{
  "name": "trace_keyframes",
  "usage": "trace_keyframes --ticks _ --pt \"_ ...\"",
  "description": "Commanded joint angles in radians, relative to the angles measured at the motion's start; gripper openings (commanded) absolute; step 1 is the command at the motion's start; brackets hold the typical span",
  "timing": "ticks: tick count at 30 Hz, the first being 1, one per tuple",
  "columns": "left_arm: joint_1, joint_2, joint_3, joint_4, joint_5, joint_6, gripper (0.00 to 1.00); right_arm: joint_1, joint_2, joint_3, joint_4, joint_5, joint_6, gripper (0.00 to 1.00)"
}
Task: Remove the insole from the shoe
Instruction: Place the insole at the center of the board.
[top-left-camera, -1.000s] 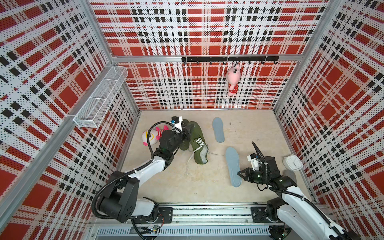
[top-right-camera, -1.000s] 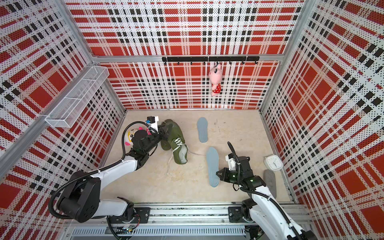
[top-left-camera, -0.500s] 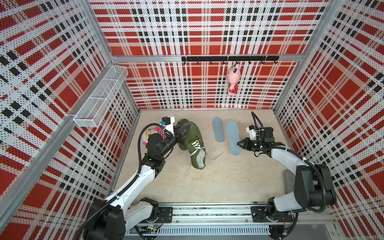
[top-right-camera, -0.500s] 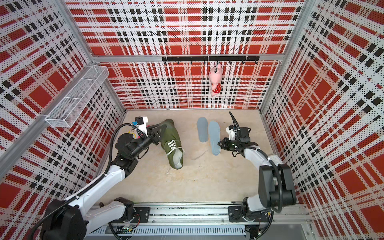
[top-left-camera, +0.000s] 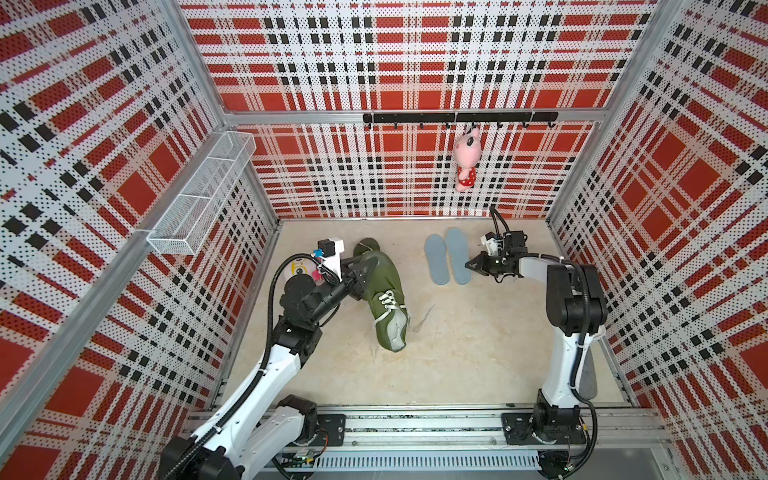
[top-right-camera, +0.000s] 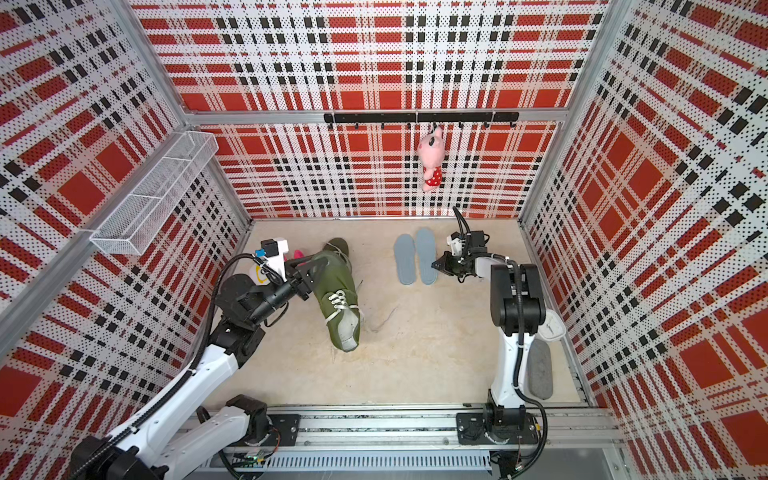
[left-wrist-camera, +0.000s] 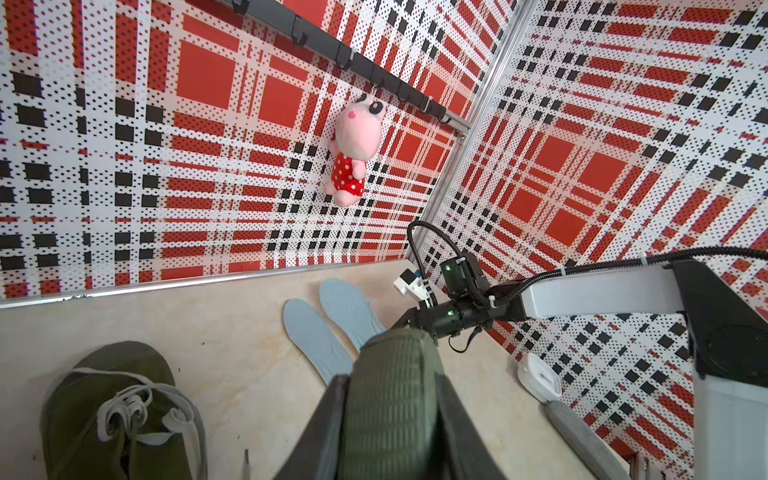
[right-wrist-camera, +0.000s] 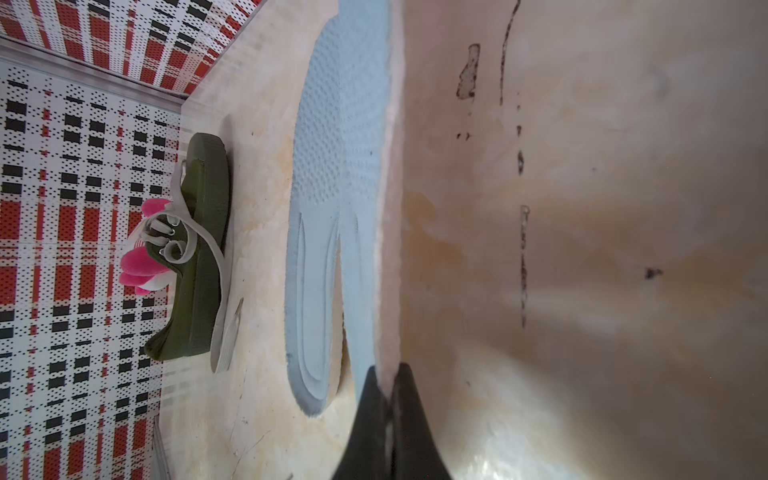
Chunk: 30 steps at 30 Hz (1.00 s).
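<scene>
Two grey-blue insoles (top-left-camera: 436, 259) lie side by side. Right gripper (top-left-camera: 470, 264) pinches the nearer insole (top-left-camera: 457, 253); left gripper (top-left-camera: 368, 268) clamps the green shoe (top-left-camera: 386, 299).

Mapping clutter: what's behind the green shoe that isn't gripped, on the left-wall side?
A plush toy, pink and white, between that shoe and the wall. The shoe covers part of it; its full shape can't be seen.

No legible lettering, brand, number or sign anywhere, neither on the green shoe (top-left-camera: 386, 278) nor on either insole (top-left-camera: 457, 255).
</scene>
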Motion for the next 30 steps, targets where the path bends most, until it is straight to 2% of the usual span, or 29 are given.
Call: trace_keyframes --ticks 1,7,16,20,26,30 --pt "0.009 -0.031 0.001 0.036 0.015 -0.003 0.0 -0.005 0.037 0.027 -0.017 -0.042 0.001 0.0" --pt "0.009 -0.033 0.002 0.033 0.013 0.001 0.0 -0.005 0.072 0.034 -0.042 -0.024 0.003 0.0" --pt "0.01 -0.041 0.001 0.016 0.009 0.005 0.0 -0.007 0.045 0.031 -0.051 0.063 0.009 0.37" --pt "0.01 -0.042 -0.002 0.011 -0.003 0.01 0.0 -0.006 -0.003 0.025 -0.07 0.116 -0.011 0.47" --pt "0.01 -0.007 0.001 0.025 0.005 -0.02 0.0 -0.007 -0.208 -0.058 -0.105 0.292 -0.076 0.58" --pt "0.007 0.03 -0.011 0.102 0.006 -0.094 0.0 -0.004 -0.44 -0.228 -0.007 0.278 -0.056 0.6"
